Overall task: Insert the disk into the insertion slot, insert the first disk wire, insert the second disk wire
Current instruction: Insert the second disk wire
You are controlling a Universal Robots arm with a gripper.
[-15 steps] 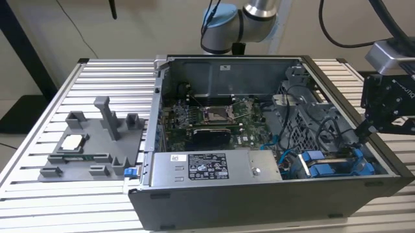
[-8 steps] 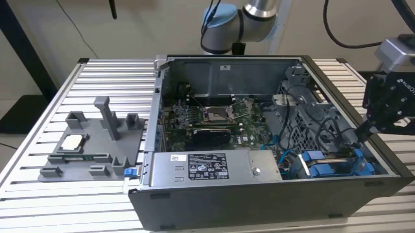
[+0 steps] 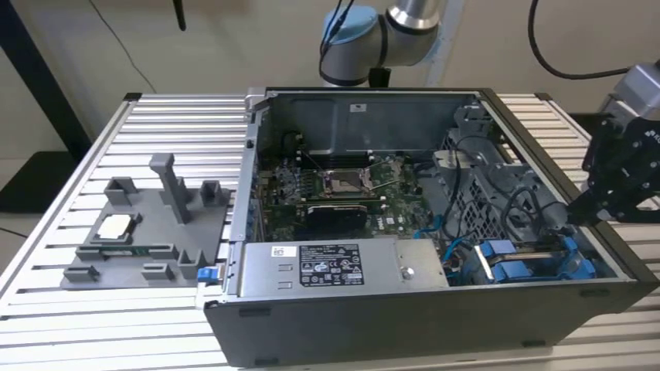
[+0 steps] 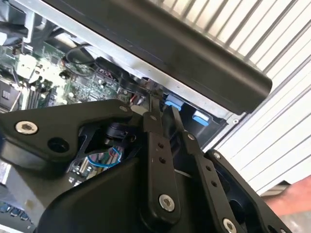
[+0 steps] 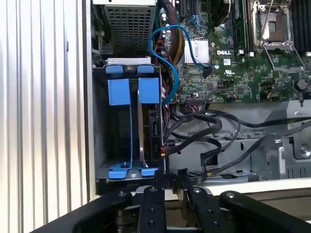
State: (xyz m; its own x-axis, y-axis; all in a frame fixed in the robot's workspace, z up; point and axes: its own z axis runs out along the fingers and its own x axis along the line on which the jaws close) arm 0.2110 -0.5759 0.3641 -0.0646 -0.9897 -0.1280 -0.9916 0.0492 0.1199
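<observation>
The disk [image 5: 153,127] sits on edge inside the insertion slot [image 5: 99,145], a grey bay in the case corner, with its blue carrier tabs [image 5: 148,90] showing. In the exterior view this bay [image 3: 528,261] lies at the case's near right corner. My gripper [image 5: 170,175] hovers at the case wall just beside the bay, level with the disk's connector edge. Its fingers [image 4: 151,114] stand close together, and I make out nothing in the narrow dark gap. A blue wire [image 5: 159,48] and black wires [image 5: 199,127] run toward the disk's edge; whether they are plugged in I cannot tell.
The open case holds a motherboard [image 3: 345,189] and a grey power-supply box [image 3: 330,267] along the front. A grey fixture tray [image 3: 144,232] with small parts lies on the slatted table at the exterior view's left. The arm's base [image 3: 382,39] stands behind the case.
</observation>
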